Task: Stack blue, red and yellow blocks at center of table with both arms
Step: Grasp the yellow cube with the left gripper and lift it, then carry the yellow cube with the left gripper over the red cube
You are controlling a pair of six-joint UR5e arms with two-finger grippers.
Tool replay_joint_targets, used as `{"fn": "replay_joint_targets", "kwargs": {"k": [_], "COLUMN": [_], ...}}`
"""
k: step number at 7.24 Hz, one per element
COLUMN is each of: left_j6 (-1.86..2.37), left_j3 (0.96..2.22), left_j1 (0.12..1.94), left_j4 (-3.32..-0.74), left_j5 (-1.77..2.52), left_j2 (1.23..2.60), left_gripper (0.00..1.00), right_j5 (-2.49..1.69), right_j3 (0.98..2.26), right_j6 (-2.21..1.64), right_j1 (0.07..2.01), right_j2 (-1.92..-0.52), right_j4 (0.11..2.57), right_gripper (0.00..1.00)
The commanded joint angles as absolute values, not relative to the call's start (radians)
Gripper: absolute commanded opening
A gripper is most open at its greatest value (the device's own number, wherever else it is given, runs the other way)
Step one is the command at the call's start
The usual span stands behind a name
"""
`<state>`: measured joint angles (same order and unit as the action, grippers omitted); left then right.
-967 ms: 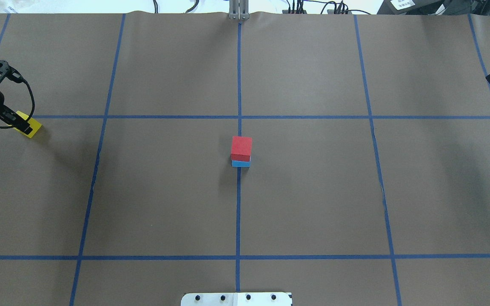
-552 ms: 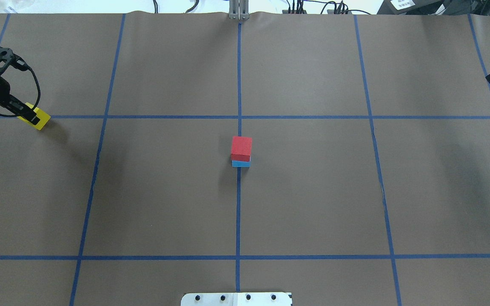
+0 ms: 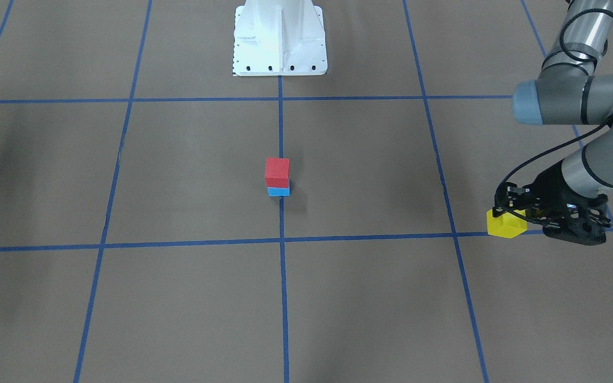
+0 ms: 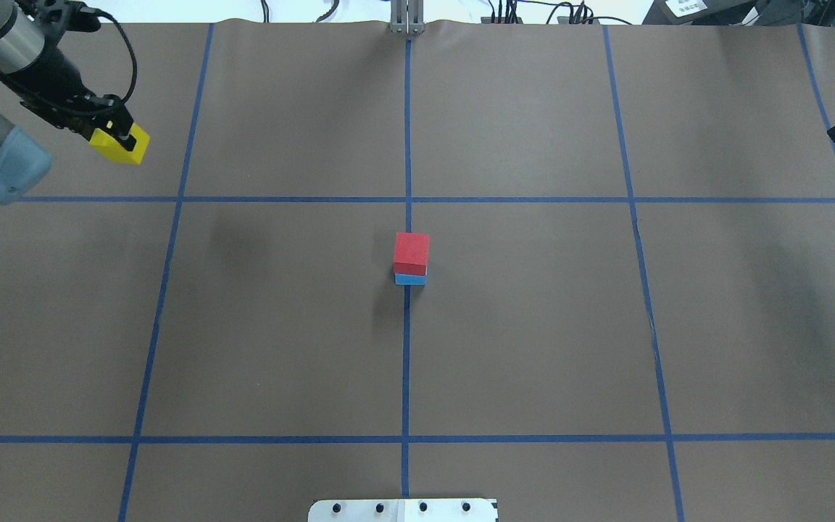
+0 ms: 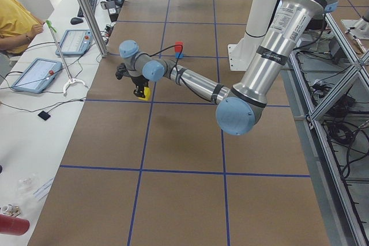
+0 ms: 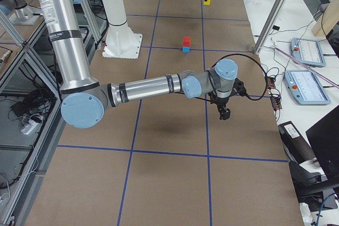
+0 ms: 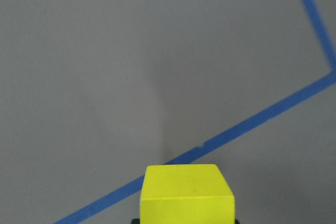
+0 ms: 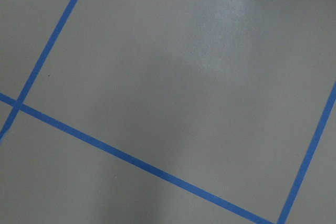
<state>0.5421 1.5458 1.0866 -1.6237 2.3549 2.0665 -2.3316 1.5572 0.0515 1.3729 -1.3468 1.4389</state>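
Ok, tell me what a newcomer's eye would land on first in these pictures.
First, the red block sitting squarely on the blue block, a two-high stack at the middle of the table. Next, the bright yellow block, clamped in the left gripper and held clear of the table, far out on the robot's left side.

White pedestal [image 3: 279, 40], bolt holes along base. Person in yellow top [image 5: 16, 20] near tablet [image 5: 36, 75] on white bench [image 5: 23, 136].
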Motion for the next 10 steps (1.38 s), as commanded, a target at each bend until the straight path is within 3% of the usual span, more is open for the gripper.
{"fn": "replay_joint_targets", "kwargs": {"k": [1,3,5,7,10], "left_j6": [0.85,1.053,1.123,1.121,1.118], "left_j3": [1.597,1.585,1.569,1.525,1.48], "left_j1": [0.964,0.768,0.692,0.559,0.557], "left_j4": [-1.542,-1.427,-1.361,-1.364,-1.365], "left_j5": [2.336,2.194,2.163,1.966,1.965], "left_j2": [2.211,2.4,2.523,2.557,2.574], "left_gripper": [0.0,0.0,0.0,0.0,0.0], "right_j5": [-2.332,-2.332,-2.332,-2.332,-2.332], "right_j3": [1.559,1.559,1.559,1.559,1.559], "right_j6": [0.051,0.051,0.051,0.051,0.051], "right_j1": [1.373,1.373,1.373,1.373,1.373], "right_j2": [-1.347,-1.347,-1.347,-1.348,-1.345], "right_j4": [1.439,1.439,1.437,1.437,1.437], "right_gripper": [1.0,1.0,1.0,1.0,1.0]}}
